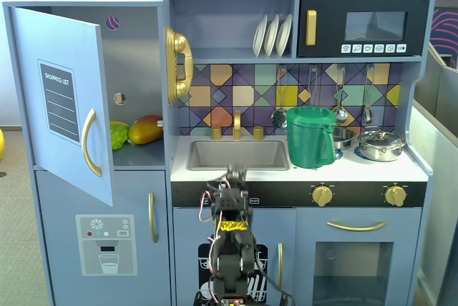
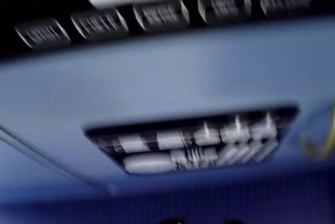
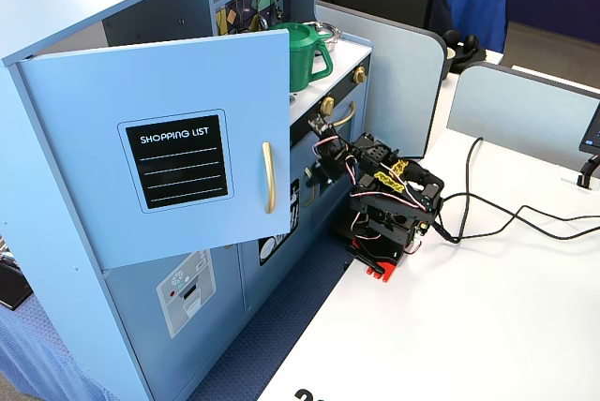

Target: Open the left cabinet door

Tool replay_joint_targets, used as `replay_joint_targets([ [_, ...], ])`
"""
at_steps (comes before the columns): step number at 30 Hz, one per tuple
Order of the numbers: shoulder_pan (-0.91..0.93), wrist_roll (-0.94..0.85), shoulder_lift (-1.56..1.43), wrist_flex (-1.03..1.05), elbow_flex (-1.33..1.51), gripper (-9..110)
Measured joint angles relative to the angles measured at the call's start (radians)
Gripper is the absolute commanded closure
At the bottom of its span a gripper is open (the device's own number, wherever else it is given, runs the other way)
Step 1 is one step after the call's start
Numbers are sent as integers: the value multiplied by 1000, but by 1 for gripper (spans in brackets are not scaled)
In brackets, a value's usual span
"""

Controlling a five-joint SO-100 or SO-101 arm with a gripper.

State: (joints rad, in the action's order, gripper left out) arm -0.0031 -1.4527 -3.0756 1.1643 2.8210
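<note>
Claw (image 1: 236, 172) is folded back just below the sink (image 1: 238, 154), well clear of the door (image 1: 64, 99); can't tell if it's released or clenched, and the wrist view is pure blur. Main risk I'd guess: the arm swinging back out and clipping the door shut. Door itself, up left of the sink, hangs wide open, chalkboard (image 3: 178, 162) and gold handle (image 1: 89, 142) facing out, a mango and a bumpy green fruit visible behind it.
</note>
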Motion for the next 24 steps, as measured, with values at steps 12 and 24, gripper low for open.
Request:
replay_joint_targets([
  [12,37,20,-100,143,175,101],
  [24,26,-54,-107,179,172,101],
])
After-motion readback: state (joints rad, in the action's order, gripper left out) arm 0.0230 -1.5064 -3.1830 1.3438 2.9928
